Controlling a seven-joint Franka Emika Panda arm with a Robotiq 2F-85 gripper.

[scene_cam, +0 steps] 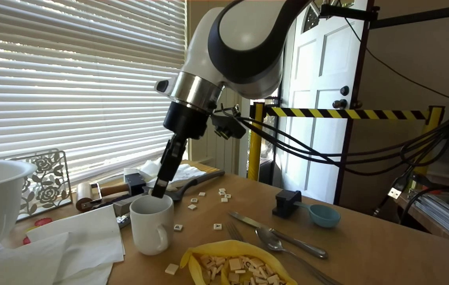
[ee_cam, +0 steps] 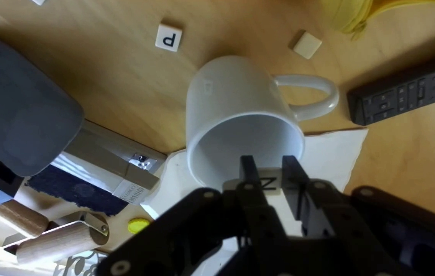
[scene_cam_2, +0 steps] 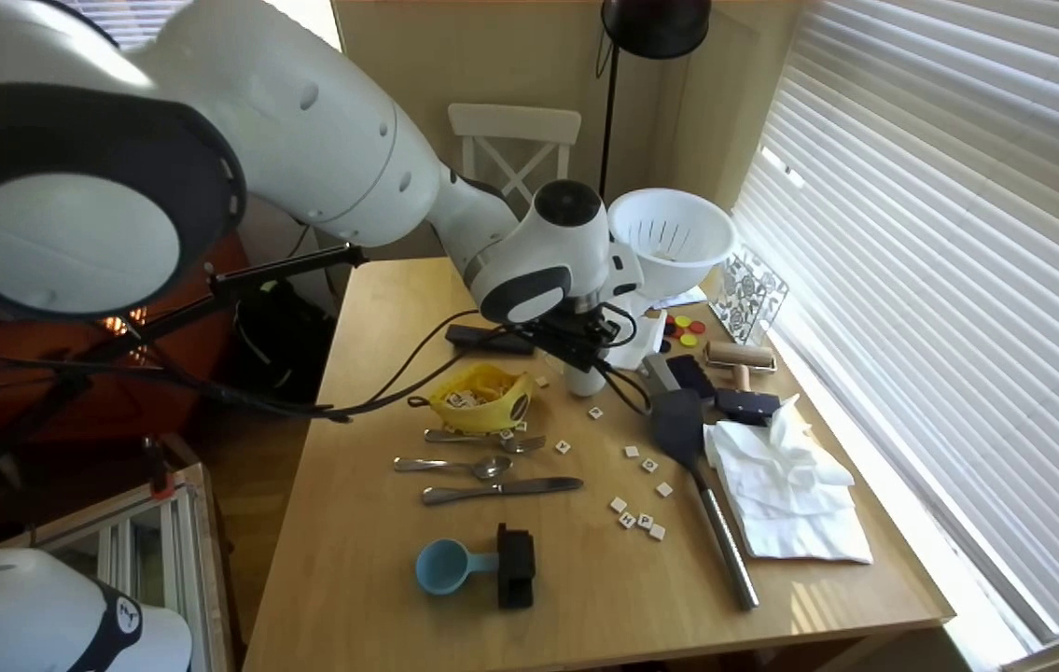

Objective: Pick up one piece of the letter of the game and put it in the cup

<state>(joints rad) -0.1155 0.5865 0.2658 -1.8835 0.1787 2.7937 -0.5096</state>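
Your gripper [ee_cam: 270,168] holds a letter tile [ee_cam: 270,181] pinched between its jaws, with the upright mug [ee_cam: 232,88], mouth upward, just below them.

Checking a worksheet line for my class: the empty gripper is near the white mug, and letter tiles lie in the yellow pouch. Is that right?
Not quite: the gripper is not empty. The wrist view shows it holding a lettered tile. It is near the white mug, and letter tiles lie in the yellow pouch.
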